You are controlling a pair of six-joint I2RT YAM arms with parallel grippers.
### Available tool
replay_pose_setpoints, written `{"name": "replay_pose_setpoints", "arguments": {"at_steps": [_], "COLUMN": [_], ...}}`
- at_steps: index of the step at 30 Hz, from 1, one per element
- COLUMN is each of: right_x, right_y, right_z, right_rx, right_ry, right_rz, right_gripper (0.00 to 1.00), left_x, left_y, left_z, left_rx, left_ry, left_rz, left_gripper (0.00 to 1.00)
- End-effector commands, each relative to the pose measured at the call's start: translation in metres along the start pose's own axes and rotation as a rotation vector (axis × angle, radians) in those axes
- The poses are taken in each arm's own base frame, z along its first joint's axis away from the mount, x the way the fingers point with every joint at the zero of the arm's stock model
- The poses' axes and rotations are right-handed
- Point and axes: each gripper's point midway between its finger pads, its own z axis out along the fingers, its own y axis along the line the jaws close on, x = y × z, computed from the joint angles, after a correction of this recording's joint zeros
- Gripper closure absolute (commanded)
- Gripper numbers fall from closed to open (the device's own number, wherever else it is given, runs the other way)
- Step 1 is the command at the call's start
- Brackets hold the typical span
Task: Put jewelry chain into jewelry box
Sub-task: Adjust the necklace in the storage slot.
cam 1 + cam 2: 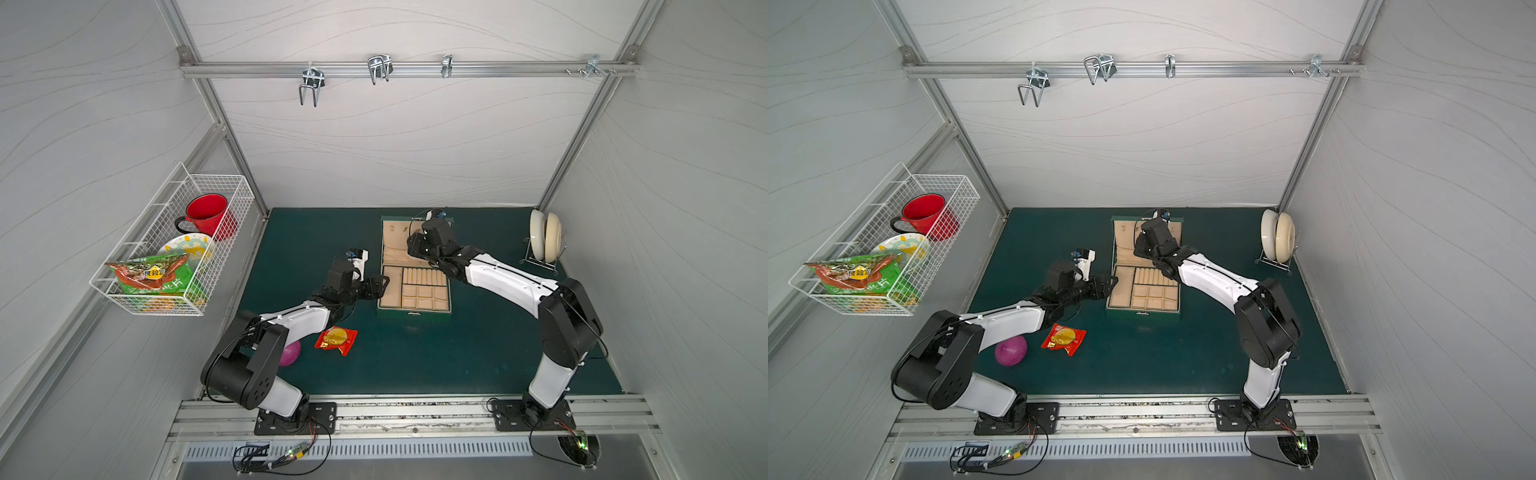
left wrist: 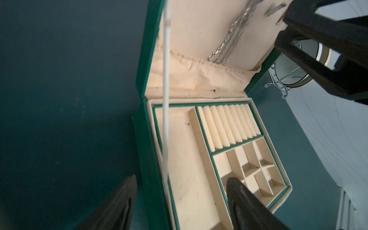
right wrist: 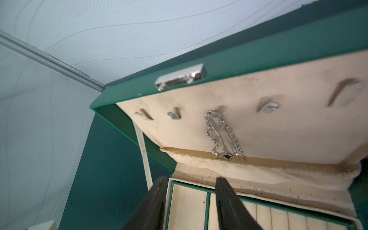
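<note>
Now the jewelry chain (image 3: 223, 137) hangs lengthwise inside the lid of the jewelry box (image 3: 239, 65) (looped over a hook (image 3: 221, 109)), just beyond the right gripper (image 3: 191, 181), the nearer one, jaws apart, empty; left gripper (image 2: 182, 179) likewise released.

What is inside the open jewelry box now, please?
The jewelry chain hangs inside the lid of the jewelry box, down to the gathered pocket. The long compartment, ring rolls and small squares look empty. The pocket's inside is covered.

Raised lid (image 1: 395, 239) blocks rear (compartments (image 1: 419, 297) clear).
</note>
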Motion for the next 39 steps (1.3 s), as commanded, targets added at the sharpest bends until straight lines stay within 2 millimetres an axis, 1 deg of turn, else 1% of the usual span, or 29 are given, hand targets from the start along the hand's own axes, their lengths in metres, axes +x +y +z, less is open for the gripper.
{"name": "replay_pose_setpoints", "arguments": {"at_steps": [1, 5, 12, 20, 27, 33, 39], "right_x": [0.006, 0.009, 0.012, 0.019, 0.021, 0.022, 0.023], "right_y": [-0.007, -0.011, -0.017, -0.023, -0.026, -0.035, -0.04], "right_z": [0.01, 0.02, 0.036, 0.048, 0.058, 0.062, 0.069], "right_rx": [0.069, 0.107, 0.143, 0.163, 0.175, 0.21, 0.23], "right_ry": [0.009, 0.001, -0.009, -0.003, 0.003, -0.01, -0.032], "right_rz": [0.03, 0.032, 0.025, 0.03, 0.028, 0.025, -0.006], "right_gripper": [0.6, 0.64, 0.67, 0.69, 0.71, 0.7, 0.68], "left_x": [-0.003, 0.018, 0.037, 0.044, 0.045, 0.047, 0.055], "left_y": [-0.007, 0.003, 0.009, 0.007, 0.004, 0.005, 0.006], "left_z": [-0.007, -0.009, -0.006, -0.003, -0.002, -0.001, 0.0], "left_rx": [0.025, -0.008, -0.069, -0.061, -0.048, -0.05, -0.057], "left_ry": [-0.011, 0.028, 0.08, 0.104, 0.113, 0.122, 0.147], "left_rz": [-0.066, -0.072, -0.021, -0.017, -0.016, -0.014, -0.005], "left_gripper": [0.27, 0.3, 0.33, 0.42, 0.46, 0.49, 0.6]}}
